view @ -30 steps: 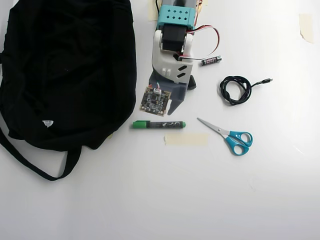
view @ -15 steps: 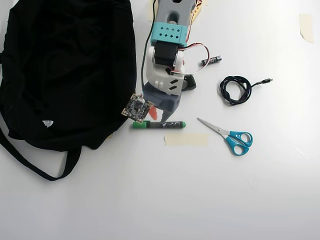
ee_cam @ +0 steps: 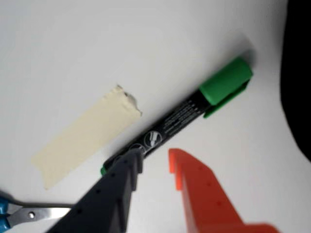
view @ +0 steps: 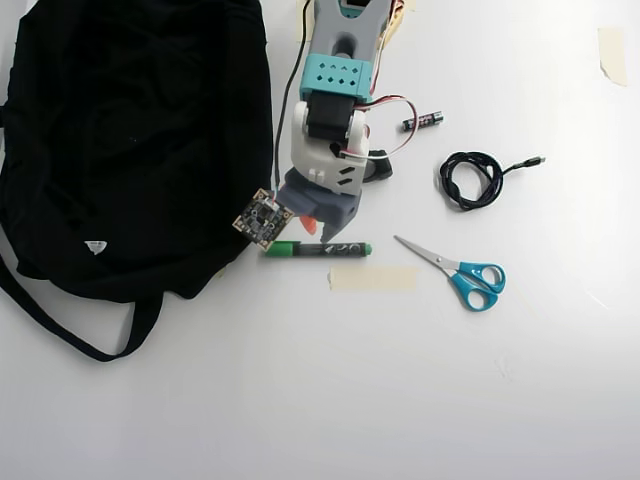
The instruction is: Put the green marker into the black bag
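The green marker (view: 318,248) lies flat on the white table, green cap toward the black bag (view: 130,140), which fills the left of the overhead view. My gripper (view: 315,232) hangs just above the marker's barrel, a little behind it. In the wrist view the marker (ee_cam: 189,109) runs diagonally, cap at the upper right. My gripper (ee_cam: 154,160) is open: the grey finger (ee_cam: 127,170) overlaps the barrel's lower end, the orange finger (ee_cam: 182,167) sits beside it, and nothing is between them. The bag's edge (ee_cam: 299,73) darkens the right side.
A strip of beige tape (view: 372,279) lies just below the marker, with blue-handled scissors (view: 460,272) to its right. A coiled black cable (view: 470,180) and a small battery (view: 422,121) sit behind the scissors. The bag's strap (view: 70,335) loops out at lower left.
The arm has reached forward and shifted slightly toward the bag, with the wrist turning. The fingers now sit right over the marker. The marker has not moved.
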Robot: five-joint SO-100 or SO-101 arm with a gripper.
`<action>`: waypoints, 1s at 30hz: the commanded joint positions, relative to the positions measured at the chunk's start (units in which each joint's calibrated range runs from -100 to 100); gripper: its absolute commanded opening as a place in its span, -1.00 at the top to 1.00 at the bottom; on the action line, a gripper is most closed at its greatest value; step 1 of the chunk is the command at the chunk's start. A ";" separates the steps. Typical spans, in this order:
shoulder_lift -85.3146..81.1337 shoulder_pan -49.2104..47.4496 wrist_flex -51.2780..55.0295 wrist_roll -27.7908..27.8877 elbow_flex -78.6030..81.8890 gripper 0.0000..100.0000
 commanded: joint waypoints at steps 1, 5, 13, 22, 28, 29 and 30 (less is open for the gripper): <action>2.52 0.50 5.07 -0.23 -10.03 0.85; 5.59 0.87 7.22 -0.91 -14.70 0.85; 8.75 0.87 12.74 -1.64 -20.09 0.85; 9.08 -0.25 16.01 -5.36 -19.73 0.85; 10.74 -0.55 16.18 -7.51 -20.09 0.84; 10.90 -0.55 16.18 -7.51 -20.18 0.85; 11.07 -0.62 16.10 -7.88 -20.18 0.85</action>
